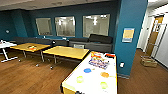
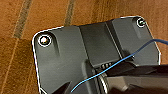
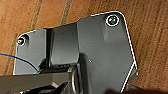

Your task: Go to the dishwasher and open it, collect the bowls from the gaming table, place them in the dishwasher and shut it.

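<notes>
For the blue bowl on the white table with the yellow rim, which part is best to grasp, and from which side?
Probably the rim of the blue bowl, taken from above. It sits open side up on the gaming table, apart from the orange bowl and the two green-yellow bowls, so there is room around its edge. Its low round shape offers little side wall to hold.

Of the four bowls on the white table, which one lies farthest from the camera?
The blue bowl. It sits highest up the white table, next to the colourful pile. The orange bowl comes after it; the two green-yellow bowls lie nearer.
</notes>
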Tool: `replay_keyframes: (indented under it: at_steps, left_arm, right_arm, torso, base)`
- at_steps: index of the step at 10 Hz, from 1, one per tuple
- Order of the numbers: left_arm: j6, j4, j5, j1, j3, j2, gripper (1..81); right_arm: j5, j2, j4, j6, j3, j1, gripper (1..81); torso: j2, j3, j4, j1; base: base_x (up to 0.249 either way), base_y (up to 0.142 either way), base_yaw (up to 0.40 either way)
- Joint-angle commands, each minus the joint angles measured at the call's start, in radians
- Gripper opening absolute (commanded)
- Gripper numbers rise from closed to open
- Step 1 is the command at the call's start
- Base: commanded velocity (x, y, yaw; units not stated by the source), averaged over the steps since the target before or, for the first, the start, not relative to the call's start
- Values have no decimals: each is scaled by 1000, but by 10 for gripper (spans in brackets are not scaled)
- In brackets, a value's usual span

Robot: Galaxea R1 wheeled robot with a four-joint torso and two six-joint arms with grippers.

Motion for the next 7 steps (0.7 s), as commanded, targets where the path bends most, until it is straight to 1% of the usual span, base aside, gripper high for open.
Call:
replay_keyframes:
  at_steps: [1, 7]
  left_arm:
    - [8, 7, 49, -55, -1, 5, 811]
    - [8, 7, 49, -55, -1, 5, 811]
  right_arm:
    - [-49, -2, -4, -3, -2, 56, 811]
    - [-49, -2, -4, -3, -3, 56, 811]
  torso:
    - [0, 0, 0, 0]
    - [0, 0, 0, 0]
  base:
    - [123, 112, 0]
    - [124, 112, 0]
